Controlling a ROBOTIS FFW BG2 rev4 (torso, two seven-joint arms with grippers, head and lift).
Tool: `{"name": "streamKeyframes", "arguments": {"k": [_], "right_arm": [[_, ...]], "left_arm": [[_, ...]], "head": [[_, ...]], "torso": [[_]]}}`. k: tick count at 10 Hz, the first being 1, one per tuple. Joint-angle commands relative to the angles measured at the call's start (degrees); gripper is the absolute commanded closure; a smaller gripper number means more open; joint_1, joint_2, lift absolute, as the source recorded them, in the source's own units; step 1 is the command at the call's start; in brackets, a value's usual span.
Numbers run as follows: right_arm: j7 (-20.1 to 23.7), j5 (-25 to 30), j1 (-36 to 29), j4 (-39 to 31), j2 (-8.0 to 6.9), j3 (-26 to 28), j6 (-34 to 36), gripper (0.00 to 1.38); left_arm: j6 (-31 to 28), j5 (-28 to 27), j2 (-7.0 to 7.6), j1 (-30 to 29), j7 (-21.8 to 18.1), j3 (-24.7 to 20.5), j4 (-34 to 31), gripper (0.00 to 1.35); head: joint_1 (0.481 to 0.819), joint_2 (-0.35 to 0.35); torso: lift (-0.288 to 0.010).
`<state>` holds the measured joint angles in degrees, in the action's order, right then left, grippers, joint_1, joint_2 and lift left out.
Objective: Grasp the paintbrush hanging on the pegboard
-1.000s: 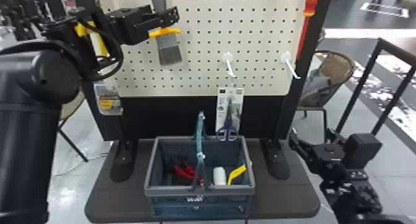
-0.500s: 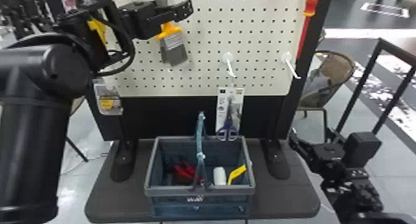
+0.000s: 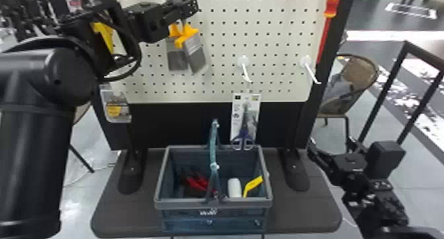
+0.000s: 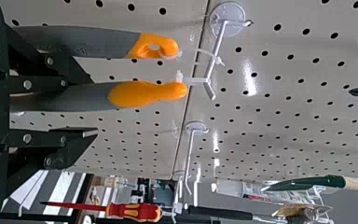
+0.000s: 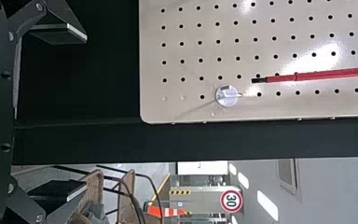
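Left wrist view: left pincer (image 4: 94,107) nearly closed around the paintbrush (image 4: 144,93) on the pegboard (image 4: 284,102); right pincer (image 5: 81,112) gapes wide.

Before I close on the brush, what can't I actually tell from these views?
Left wrist view: the paintbrush sits between the fingers of the left claw, but its bristle end is hidden behind the claw and cut off by the edge.
Head view: blur smears claw and paintbrush together; contact unreadable.
Left wrist view: the tie to the hook is too small to judge.
Head view: basket contents blurred, partly behind its handle.
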<state>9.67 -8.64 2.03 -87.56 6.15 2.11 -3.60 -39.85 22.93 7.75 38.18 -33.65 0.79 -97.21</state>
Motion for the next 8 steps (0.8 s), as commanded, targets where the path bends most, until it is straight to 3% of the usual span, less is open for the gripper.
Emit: {"name": "streamKeyframes", "arguments": {"k": [1,8], "right_arm": [[0.0,0.03,-0.09,0.2,0.0,0.0,0.09,0.18],[0.0,-0.14,-0.44,0.11,0.0,0.09,0.53,0.18]], "left_arm": [[-0.05,0.01,-0.1,-0.3,0.25,-0.35,-0.09,1.22],[1.18,0.27,-0.71,-1.27,1.13,-1.06,-0.18,1.22]], "head": [[0.549,0.0],[0.549,0.0]], "torso": [[-0.1],[-0.1]]}}
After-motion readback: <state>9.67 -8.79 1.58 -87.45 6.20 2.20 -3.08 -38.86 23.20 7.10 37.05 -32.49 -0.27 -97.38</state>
